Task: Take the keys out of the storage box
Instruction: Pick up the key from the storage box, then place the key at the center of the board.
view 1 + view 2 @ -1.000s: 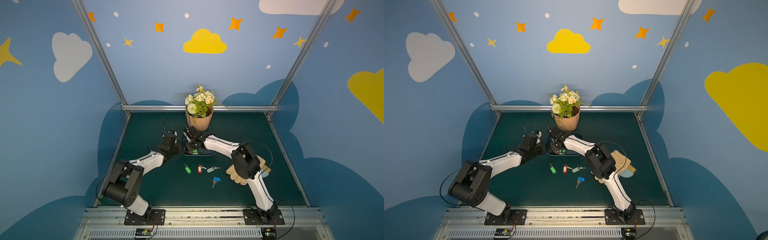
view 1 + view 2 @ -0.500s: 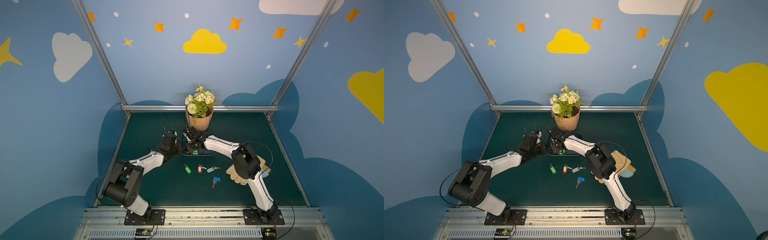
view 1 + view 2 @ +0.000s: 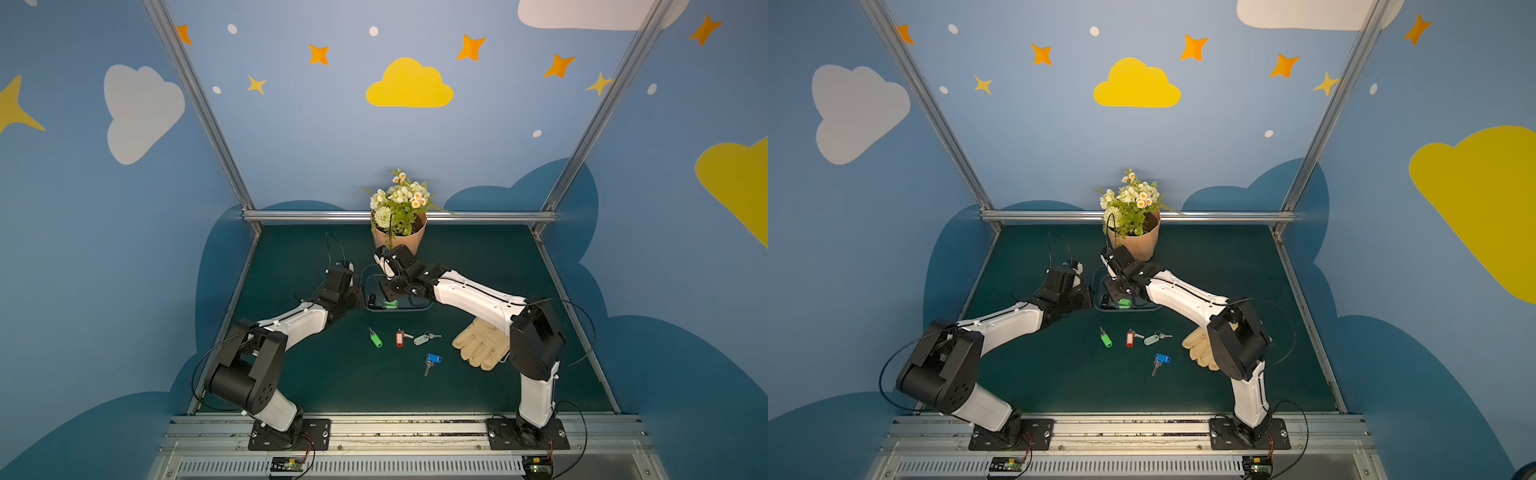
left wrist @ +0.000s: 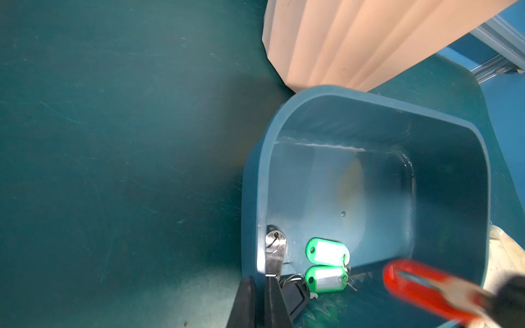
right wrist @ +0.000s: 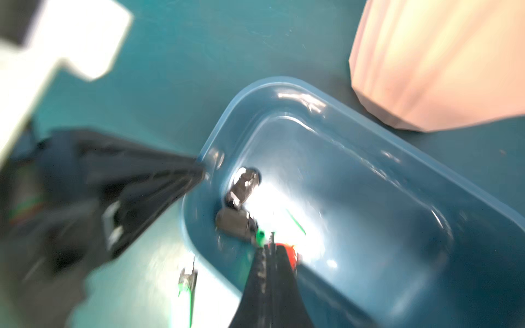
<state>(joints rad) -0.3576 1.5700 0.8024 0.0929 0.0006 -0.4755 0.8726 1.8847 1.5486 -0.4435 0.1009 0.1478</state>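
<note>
Just in front of the flower pot [image 3: 399,245], in both top views, sits the storage box [image 3: 419,308]; the left gripper [image 3: 360,297] meets its left end and the right gripper [image 3: 390,296] reaches inside. Four keys [image 3: 400,338] lie on the box's near side, a glove [image 3: 482,345] off its right front. From the left wrist, the left gripper is closed on the box's end wall, straddling it; two green-tagged keys [image 4: 326,251], a black tag [image 4: 295,292] and a silver key [image 4: 274,250] rest inside beside that wall. From the right wrist, blurred, the right gripper is clamped on a red-tagged key [image 5: 291,251] over the box.
</note>
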